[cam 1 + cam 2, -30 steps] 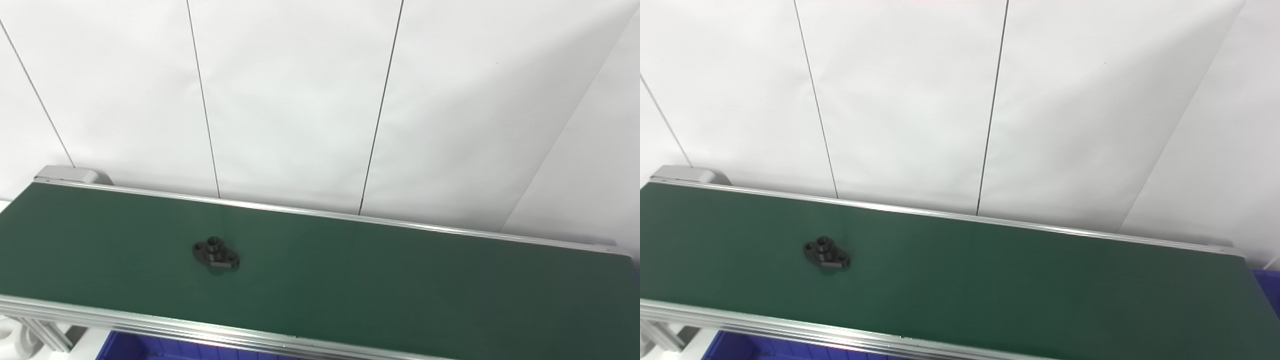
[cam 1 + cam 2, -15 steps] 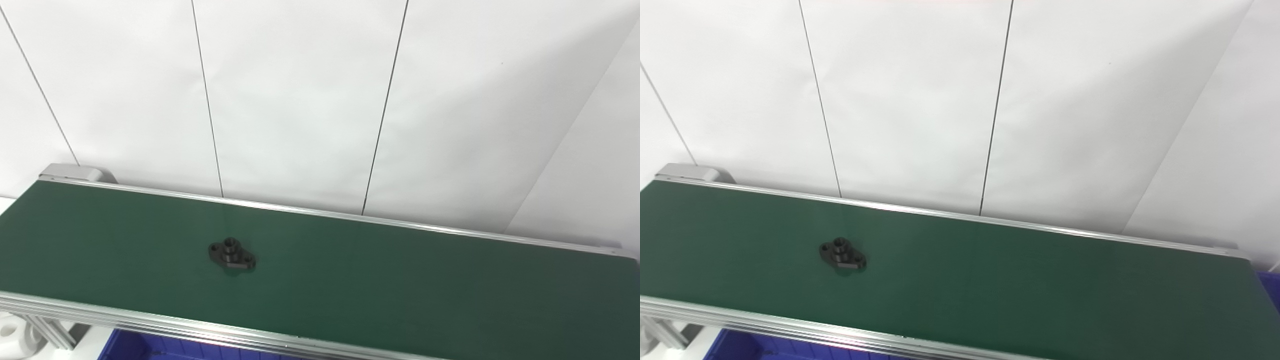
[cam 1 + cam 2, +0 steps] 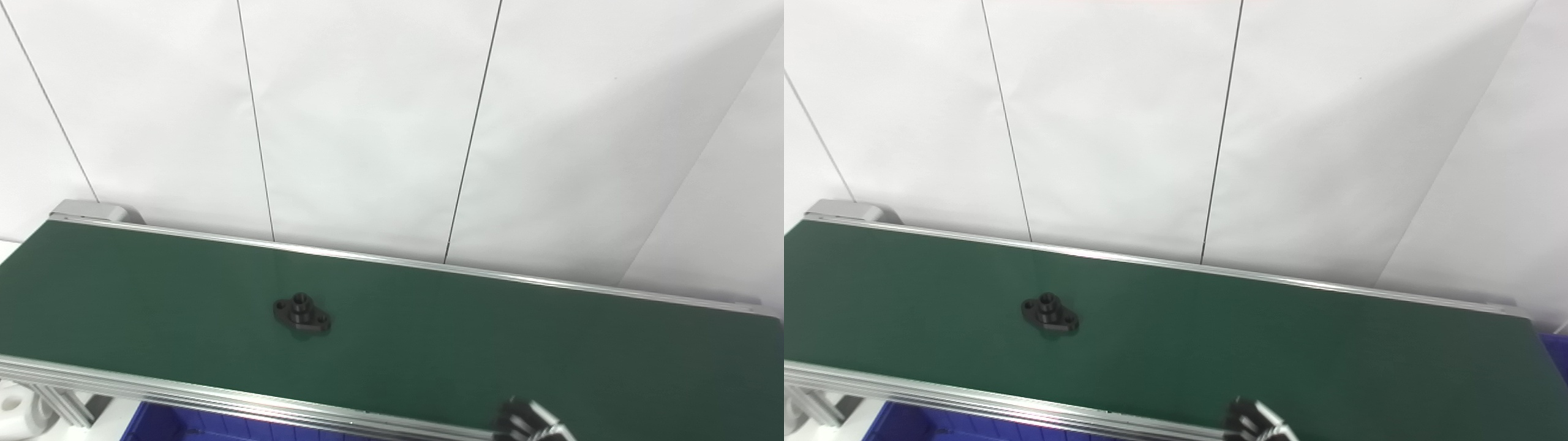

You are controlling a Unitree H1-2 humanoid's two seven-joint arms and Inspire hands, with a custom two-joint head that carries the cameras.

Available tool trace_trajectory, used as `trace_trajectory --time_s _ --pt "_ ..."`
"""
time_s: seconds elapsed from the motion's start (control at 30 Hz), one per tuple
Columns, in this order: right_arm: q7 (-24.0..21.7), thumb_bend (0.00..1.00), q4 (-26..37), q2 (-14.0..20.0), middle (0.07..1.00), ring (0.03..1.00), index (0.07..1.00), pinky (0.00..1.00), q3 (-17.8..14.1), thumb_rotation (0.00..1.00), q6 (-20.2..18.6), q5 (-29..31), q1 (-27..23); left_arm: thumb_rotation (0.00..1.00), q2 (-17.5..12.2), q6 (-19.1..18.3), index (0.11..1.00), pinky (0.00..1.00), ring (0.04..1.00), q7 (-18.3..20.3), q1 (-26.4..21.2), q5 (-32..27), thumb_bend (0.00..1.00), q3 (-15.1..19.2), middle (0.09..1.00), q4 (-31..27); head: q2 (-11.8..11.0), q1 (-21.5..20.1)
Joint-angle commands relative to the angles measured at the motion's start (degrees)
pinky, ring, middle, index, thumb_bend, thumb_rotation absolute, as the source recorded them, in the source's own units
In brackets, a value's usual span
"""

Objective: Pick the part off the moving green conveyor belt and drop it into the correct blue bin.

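Note:
A small black flanged part (image 3: 301,313) with a raised round hub lies flat on the green conveyor belt (image 3: 490,343), left of the middle. The fingertips of my right hand (image 3: 531,424) poke up at the bottom edge, over the belt's near rail and well to the right of the part. Only those tips show, so I cannot make out how the hand is set, and nothing is seen in it. The same fingertips show in the right eye view (image 3: 1255,424). My left hand is out of the picture.
A blue bin (image 3: 184,425) sits below the belt's near rail at the lower left. A sliver of another blue bin (image 3: 1559,355) shows past the belt's right end. A white wall stands behind the far rail (image 3: 429,264). White pieces (image 3: 12,407) lie at the lower left corner.
The part has ridden the belt to the right. My right hand's fingertips have come into view at the bottom edge. The camera has shifted slightly.

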State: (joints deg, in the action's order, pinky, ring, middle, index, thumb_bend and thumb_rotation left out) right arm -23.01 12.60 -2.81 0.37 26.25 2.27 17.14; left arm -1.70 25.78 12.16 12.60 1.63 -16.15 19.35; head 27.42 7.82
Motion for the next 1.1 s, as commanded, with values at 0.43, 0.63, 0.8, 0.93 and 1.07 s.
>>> trace_trajectory --time_s 0.43,0.63,0.8,0.93,1.07 --pt "24.5 0.89 -7.4 2.4 0.846 0.792 0.865 0.67 3.2 0.74 -0.5 -33.9 -20.7 0.59 -0.8 1.1 0.764 0.71 0.797 0.7 -0.5 -1.0 0.89 0.2 0.804 -1.5 -0.1 -1.0" --pt "27.2 0.89 -8.2 1.8 0.844 0.8 0.85 0.67 5.1 0.71 -11.0 -47.9 -25.3 0.6 -1.0 1.1 0.772 0.71 0.803 0.4 -0.5 -0.3 0.89 -0.1 0.811 -1.6 -0.2 -1.2" --pt "28.0 0.9 -11.1 2.1 0.843 0.795 0.85 0.65 8.0 0.68 -16.8 -53.9 -29.8 0.6 -0.9 1.1 0.772 0.71 0.798 0.3 -0.7 -0.2 0.87 -0.4 0.81 -1.6 0.0 -1.0" --pt "28.9 0.92 -15.0 2.1 0.835 0.788 0.846 0.64 10.1 0.69 -20.8 -57.0 -33.5 0.59 -0.8 1.1 0.77 0.71 0.798 0.5 -0.8 -0.4 0.86 -0.6 0.809 -1.6 -0.1 -0.9" --pt "29.4 0.92 -20.2 2.7 0.822 0.782 0.837 0.65 12.6 0.69 -24.3 -59.2 -37.3 0.6 -0.8 1.1 0.768 0.71 0.798 -0.2 -0.9 0.2 0.86 -1.0 0.808 -1.5 0.0 -0.5"
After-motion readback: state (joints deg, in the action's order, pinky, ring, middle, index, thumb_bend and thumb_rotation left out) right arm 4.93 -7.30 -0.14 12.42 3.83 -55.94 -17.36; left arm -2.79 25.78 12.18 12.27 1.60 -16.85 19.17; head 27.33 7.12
